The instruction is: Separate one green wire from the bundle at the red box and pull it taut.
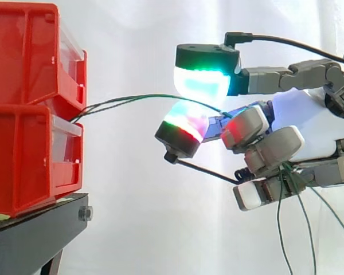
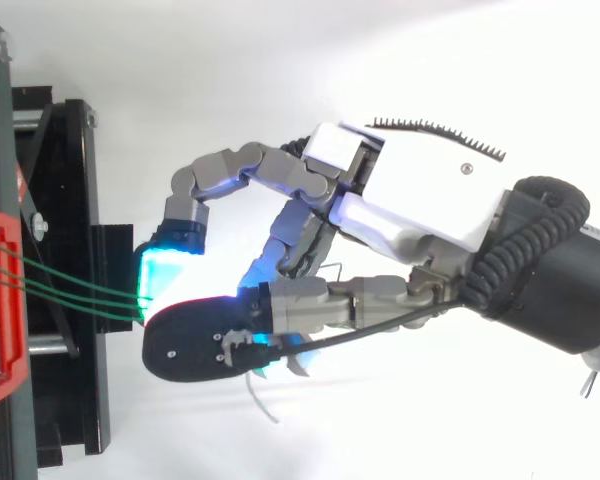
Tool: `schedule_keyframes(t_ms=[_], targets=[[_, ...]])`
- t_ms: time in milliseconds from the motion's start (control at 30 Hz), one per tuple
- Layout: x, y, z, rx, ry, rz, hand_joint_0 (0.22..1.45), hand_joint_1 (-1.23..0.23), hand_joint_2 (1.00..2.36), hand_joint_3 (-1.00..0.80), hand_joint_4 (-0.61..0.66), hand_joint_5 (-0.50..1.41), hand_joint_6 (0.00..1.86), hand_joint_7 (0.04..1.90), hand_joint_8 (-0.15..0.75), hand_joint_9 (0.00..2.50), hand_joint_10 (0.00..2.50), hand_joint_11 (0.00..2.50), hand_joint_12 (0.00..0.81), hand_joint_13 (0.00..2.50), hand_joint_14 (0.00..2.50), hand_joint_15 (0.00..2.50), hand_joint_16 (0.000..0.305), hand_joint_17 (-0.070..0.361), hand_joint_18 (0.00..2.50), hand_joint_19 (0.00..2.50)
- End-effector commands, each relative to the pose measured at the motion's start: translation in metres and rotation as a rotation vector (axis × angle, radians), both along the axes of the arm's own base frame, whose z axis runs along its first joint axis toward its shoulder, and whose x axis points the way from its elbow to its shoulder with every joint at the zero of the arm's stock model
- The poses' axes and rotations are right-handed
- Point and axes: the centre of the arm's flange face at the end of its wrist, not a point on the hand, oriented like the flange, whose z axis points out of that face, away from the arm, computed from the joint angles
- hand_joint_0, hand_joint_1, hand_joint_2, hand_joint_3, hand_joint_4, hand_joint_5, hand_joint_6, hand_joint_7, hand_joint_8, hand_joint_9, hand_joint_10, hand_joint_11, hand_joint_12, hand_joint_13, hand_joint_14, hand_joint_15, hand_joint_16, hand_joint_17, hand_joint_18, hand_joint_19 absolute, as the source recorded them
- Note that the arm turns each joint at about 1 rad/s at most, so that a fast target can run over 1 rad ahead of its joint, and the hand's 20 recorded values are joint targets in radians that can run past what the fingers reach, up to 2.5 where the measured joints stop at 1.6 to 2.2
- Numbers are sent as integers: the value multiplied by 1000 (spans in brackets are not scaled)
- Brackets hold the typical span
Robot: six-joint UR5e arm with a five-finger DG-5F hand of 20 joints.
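A black stand (image 1: 34, 235) on the left holds two red bins (image 1: 23, 57), one on top of the other. A white curtain (image 1: 132, 217) hangs far behind. Three green wires (image 1: 143, 95) come out where the bins meet and run right to my hand (image 1: 309, 126). My fingers are curled shut around them. My pads (image 1: 202, 83) hide the exact spot. The loose ends hang down, cut off at the bottom.
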Motion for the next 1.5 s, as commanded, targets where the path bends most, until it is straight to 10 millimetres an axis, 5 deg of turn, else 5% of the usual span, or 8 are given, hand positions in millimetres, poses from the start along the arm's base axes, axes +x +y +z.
schedule_keyframes(t_ms=[0, 400, 733, 1000, 1467], targets=[[0, 0, 0, 0, 1, 0, 611, -810, 1017, -67, 59, -170, 875, 1037, 285, 1350, 23, 1061, 392, 1491, 26, 1123, 61, 138, 1005, 625], [0, -1, 0, 0, 1, -1, 605, -822, 1000, -500, 64, -178, 882, 1052, 244, 1321, 24, 1075, 354, 1444, 29, 1149, 52, 117, 929, 664], [0, 0, 1, 2, -1, 0, 581, -701, 1000, -500, 63, -169, 871, 1061, 247, 1379, 26, 1085, 353, 1473, 28, 1139, 52, 118, 947, 677], [0, 0, 0, 1, 0, 0, 608, -759, 1018, -273, 36, -168, 881, 1128, 250, 1369, 26, 1096, 347, 1474, 28, 1151, 52, 117, 945, 681], [0, 0, -1, 2, 3, 0, 538, -636, 1000, -500, 73, -157, 872, 1090, 262, 1433, 26, 1084, 358, 1508, 27, 1150, 54, 123, 978, 673]])
